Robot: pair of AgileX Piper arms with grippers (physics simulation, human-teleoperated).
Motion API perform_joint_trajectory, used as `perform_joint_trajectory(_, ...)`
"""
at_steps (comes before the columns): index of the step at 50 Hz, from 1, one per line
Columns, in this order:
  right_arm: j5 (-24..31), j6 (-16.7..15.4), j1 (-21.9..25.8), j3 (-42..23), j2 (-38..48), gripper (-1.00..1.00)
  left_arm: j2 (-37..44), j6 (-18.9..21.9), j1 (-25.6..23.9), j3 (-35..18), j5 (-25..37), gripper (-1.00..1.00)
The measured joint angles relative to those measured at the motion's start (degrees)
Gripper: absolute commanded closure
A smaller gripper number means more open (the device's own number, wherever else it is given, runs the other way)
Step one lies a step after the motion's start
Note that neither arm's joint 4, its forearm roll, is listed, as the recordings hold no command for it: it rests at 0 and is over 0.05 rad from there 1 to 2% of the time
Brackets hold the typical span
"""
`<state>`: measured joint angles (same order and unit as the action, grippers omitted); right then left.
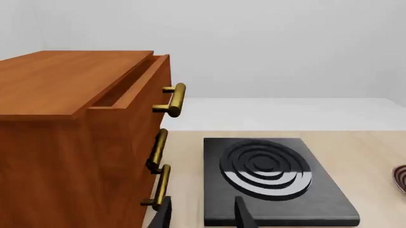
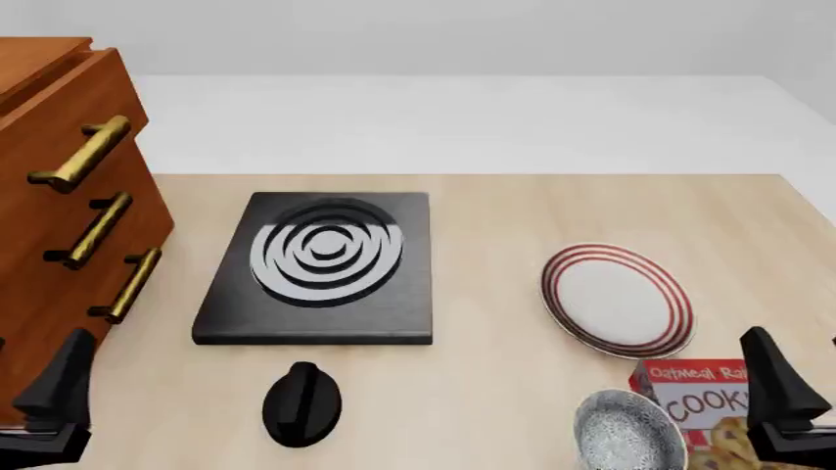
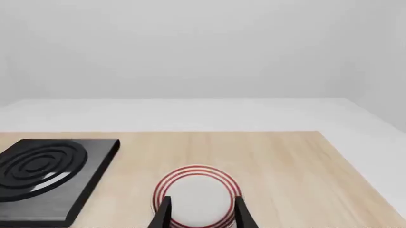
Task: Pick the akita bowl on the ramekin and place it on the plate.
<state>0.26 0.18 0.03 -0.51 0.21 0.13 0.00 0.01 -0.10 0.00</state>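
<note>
Pale wooden worktop (image 2: 523, 215) carries the grey-and-white speckled akita bowl (image 2: 629, 431) at its near edge, beside a red cookie box (image 2: 692, 392) and just short of the red-ringed white plate (image 2: 617, 299). No ramekin shows. Both arms' fingers stand parted, holding nothing. The right gripper (image 2: 784, 397) should probably descend squarely over the bowl's rim, avoiding the box.

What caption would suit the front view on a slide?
Two open grippers wait near a stove burner, plate and speckled bowl.
</note>
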Motion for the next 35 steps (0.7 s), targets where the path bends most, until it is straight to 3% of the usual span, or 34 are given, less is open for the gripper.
perform_joint_trajectory(16, 4.4, -1.2, 1.6, -4.4, 4.9, -1.00, 0.1, 0.0, 0.0, -0.2, 0.1, -1.00)
perform_joint_trajectory(35, 20.3, -6.4, 9.3, -13.2, 8.3, -1.00, 0.2, 0.0, 0.0, -0.2, 0.1, -1.00)
